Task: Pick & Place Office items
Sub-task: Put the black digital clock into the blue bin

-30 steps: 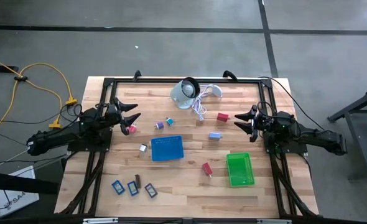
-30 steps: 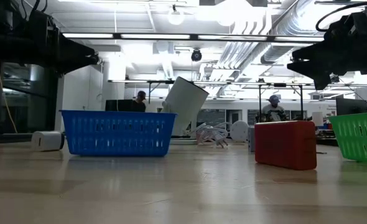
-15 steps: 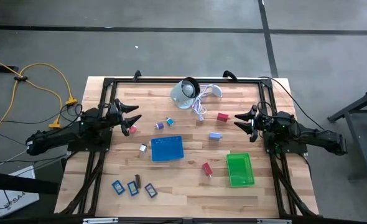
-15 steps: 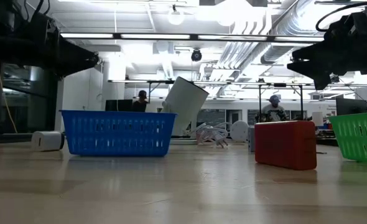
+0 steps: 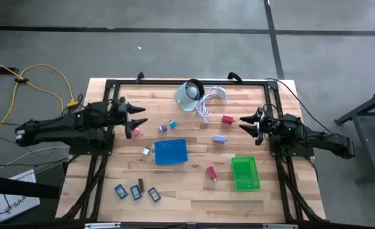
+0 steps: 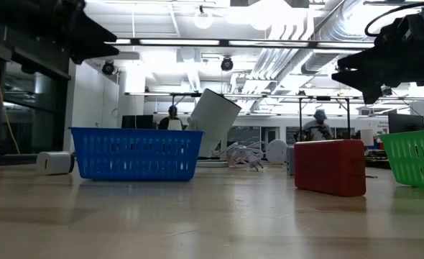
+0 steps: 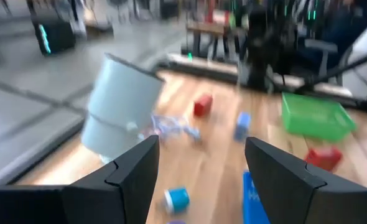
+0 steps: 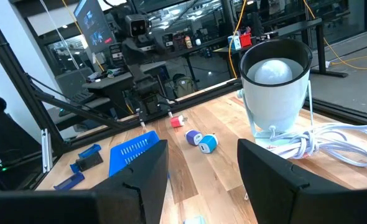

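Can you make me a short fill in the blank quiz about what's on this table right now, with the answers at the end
1. The mesh basket near the middle of the table is coloured ____.
2. The green basket lies nearer the ____ gripper.
3. The three dark blue-black rectangles lie in a row near the table's ____ edge, on the left arm's side.
4. The left gripper hovers with its fingers ____, holding nothing.

Answers: blue; right; front; open

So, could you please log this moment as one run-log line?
left claw: open, above small red block | right claw: open, waiting | nothing held
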Motion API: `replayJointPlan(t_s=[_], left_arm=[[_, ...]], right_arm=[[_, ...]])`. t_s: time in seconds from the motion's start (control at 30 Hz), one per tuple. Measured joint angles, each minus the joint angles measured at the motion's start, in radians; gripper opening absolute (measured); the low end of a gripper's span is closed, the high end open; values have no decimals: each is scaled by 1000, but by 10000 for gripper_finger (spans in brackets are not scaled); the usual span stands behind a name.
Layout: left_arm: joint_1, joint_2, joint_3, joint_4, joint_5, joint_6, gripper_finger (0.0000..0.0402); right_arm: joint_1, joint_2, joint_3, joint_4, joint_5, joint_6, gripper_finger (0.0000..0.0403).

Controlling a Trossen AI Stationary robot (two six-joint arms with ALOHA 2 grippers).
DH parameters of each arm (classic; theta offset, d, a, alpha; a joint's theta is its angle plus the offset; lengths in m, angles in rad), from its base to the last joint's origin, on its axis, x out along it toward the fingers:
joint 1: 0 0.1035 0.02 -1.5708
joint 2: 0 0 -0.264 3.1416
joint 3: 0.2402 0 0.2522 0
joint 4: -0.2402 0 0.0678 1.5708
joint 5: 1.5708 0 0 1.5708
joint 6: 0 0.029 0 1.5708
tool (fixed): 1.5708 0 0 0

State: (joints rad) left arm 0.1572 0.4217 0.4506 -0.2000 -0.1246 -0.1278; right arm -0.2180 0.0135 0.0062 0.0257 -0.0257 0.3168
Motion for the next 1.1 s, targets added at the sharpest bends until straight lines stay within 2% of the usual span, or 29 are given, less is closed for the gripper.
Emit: replayJointPlan(t_s=[0.2, 0.4, 0.6, 0.9, 1.1], left_arm=[[-123, 138, 118, -65, -11, 3, 232], [-280, 237, 160, -73, -11, 23, 232], [-430, 277, 164, -93, -11, 27, 232], [-565, 299, 170, -128, 3, 17, 232], [-642, 357, 264, -256, -1, 35, 232]], right_arm=[[0, 0, 0, 0, 0, 0, 179], [0, 0, 0, 0, 0, 0, 179], [0, 0, 0, 0, 0, 0, 179], [0, 0, 0, 0, 0, 0, 179], [0, 0, 0, 0, 0, 0, 179]])
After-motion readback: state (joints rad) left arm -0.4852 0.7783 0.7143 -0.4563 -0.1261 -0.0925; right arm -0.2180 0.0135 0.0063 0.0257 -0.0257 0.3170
